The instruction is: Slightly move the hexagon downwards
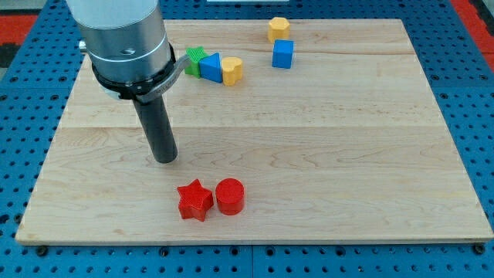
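The yellow hexagon (279,28) sits near the view's top edge of the wooden board (347,154), right of centre. A blue cube (283,54) lies just below it, close but apart. My tip (164,160) rests on the board left of centre, far to the lower left of the hexagon. It touches no block. The tip is above and left of a red star (194,200) and a red cylinder (230,196).
A green star (196,59), a blue triangle (210,66) and a yellow heart (231,70) stand bunched in a row at the top, just right of my arm's body. The board lies on a blue perforated table (478,93).
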Tool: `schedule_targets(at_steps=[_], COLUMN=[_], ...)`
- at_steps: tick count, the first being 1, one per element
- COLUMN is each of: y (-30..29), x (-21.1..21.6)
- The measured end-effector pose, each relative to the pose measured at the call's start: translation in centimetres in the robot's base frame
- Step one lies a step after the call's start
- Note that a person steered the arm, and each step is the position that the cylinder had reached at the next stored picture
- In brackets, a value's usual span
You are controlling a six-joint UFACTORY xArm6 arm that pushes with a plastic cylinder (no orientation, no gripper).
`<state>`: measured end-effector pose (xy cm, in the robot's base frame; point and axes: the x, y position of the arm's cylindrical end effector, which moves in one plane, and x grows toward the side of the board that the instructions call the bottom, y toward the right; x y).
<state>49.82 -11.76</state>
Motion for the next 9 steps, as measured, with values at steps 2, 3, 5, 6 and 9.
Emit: schedule_targets(at_steps=[2, 3, 5, 6, 9], y=[0.0, 1.4, 16.6, 27.2, 45.0], x=[-2.4, -4.6, -7.8, -9.5, -23.7])
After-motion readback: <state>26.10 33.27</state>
